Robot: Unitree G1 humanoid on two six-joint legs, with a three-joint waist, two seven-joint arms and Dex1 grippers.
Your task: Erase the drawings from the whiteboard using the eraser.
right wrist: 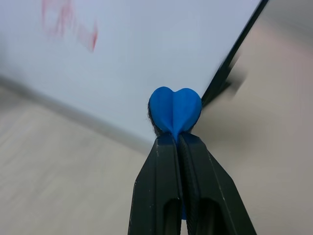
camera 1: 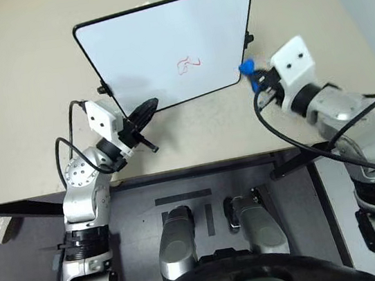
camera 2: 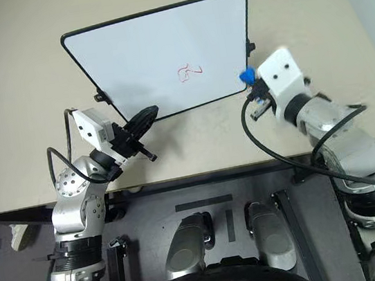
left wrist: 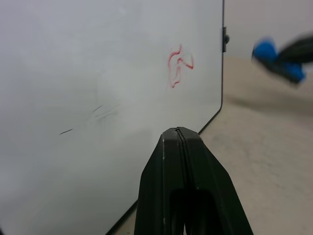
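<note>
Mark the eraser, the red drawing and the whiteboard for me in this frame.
eraser (right wrist: 174, 108): right wrist view, on the blue end sticking out past the fingers.
red drawing (camera 1: 188, 64): left eye view, middle of the scribble.
whiteboard (camera 1: 138, 39): left eye view, bare white surface above the scribble.

Left arm bent up from the near left, white-housed wrist angled far and to the right; left gripper, two black fingers, pressed together with nothing between them. Right arm reaches in from the near right, white wrist block raised, pointing far-left; right gripper clamped on the small bright blue bone-shaped eraser, whose end sticks out past the fingertips.
</note>
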